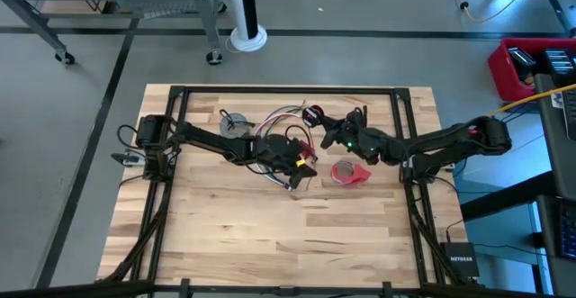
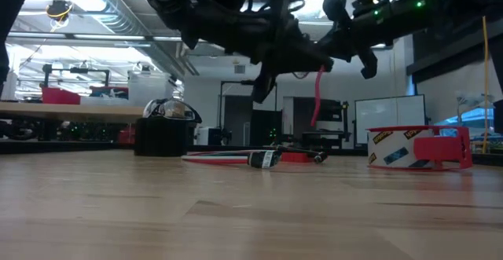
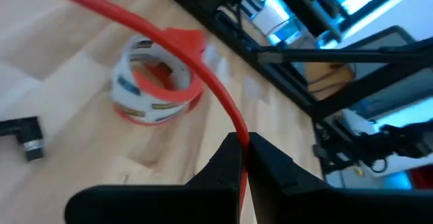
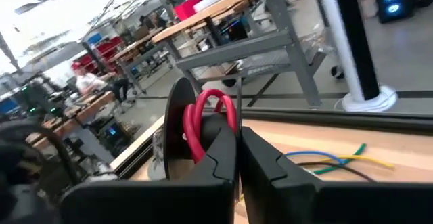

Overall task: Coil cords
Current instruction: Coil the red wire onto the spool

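A red cord [image 3: 203,68] runs up off the table between my two grippers and hangs as a short red length in the low view [image 2: 317,95]. My left gripper [image 3: 242,146] is shut on it above mid-table [image 1: 301,158]. My right gripper [image 4: 238,146] is shut just right of it [image 1: 326,136], with red loops against a black disc, the black-and-red coil [image 4: 206,119], at its fingertips [image 1: 313,114]. The bundle of thin coloured wires [image 1: 281,118] lies on the table, with loose ends [image 4: 338,160] and a plug end [image 2: 263,159]. A small grey coil [image 1: 236,124] rests far left. My left gripper pinches a straight stretch of the red cord [image 3: 237,126] between its two fingertips. The fingers lie across the cord, which is lifted off the table and runs on past the tape roll. My right gripper's shut fingers have the coil's red loops [image 4: 197,139] against one finger. That finger hides the place of contact. The coil stands upright, lifted off the table.
A red tape roll [image 1: 349,174] lies on the table near the right gripper and also shows in the low view [image 2: 409,148] and the left wrist view [image 3: 157,82]. A black connector [image 3: 27,137] lies on the wood. The black frame rails [image 1: 400,136] border the table.
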`<move>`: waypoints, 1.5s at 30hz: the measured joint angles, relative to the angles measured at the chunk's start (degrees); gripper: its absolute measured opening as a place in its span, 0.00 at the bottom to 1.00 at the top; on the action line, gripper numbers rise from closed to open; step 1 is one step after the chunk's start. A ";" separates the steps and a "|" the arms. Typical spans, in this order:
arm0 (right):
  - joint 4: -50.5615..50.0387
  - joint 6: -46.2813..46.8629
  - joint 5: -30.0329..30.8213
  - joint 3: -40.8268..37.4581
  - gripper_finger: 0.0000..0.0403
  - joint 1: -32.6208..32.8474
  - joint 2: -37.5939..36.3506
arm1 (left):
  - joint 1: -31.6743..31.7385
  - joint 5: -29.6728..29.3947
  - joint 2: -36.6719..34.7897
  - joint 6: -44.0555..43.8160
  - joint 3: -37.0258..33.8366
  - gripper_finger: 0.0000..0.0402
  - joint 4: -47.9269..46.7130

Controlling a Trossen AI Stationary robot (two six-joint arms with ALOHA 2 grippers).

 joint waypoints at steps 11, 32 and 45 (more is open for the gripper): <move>-3.01 0.09 -6.66 0.04 0.02 0.00 0.15 | 1.68 8.75 -0.71 -2.23 2.65 0.00 0.07; -14.50 0.37 -14.41 0.04 0.02 0.04 0.13 | 5.69 19.86 -0.95 0.46 6.80 0.00 -4.71; -19.36 3.12 -18.76 0.02 0.02 0.07 -0.05 | 10.30 17.66 -8.69 8.24 6.75 0.00 -15.98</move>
